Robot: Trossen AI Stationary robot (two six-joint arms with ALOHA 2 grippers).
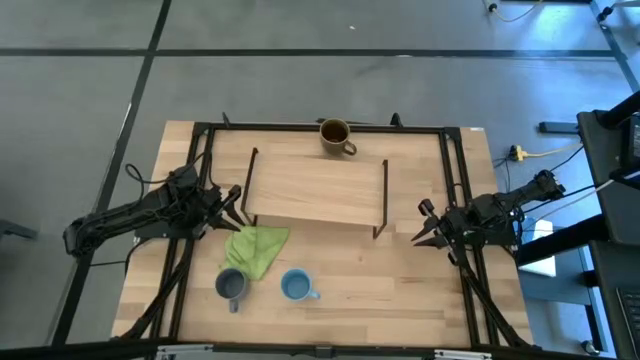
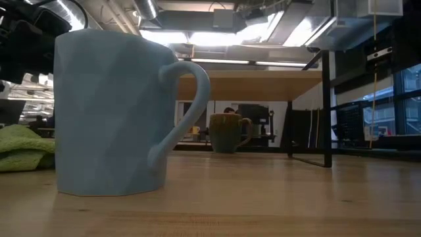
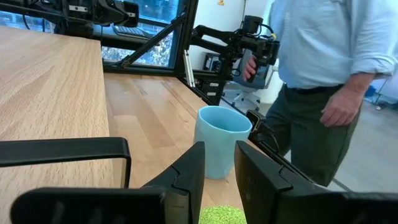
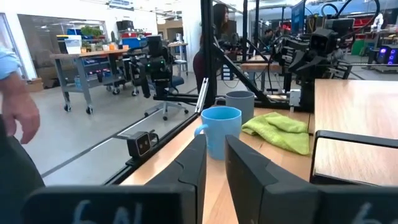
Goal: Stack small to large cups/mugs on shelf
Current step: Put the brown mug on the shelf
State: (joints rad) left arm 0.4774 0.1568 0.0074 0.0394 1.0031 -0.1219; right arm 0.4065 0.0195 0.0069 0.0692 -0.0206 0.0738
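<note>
The shelf [image 1: 315,190], a low light-wood board on thin black legs, stands mid-table with nothing on it. The olive-brown mug [image 1: 335,135] stands upright on the table behind the shelf's far edge. Near the front, the grey-blue mug [image 1: 231,285] and the light-blue mug [image 1: 295,286] stand upright side by side. The light-blue mug [image 2: 112,112] fills the low view. My left gripper [image 1: 235,202] hovers at the shelf's left end and my right gripper [image 1: 424,224] at its right end. Both point level, fingers a little apart, holding nothing.
A lime-green cloth [image 1: 257,248] lies crumpled between the shelf's front edge and the two small mugs. A black frame [image 1: 455,190] runs around the tabletop. A person [image 3: 323,62] stands beyond the table's front edge, near its right end.
</note>
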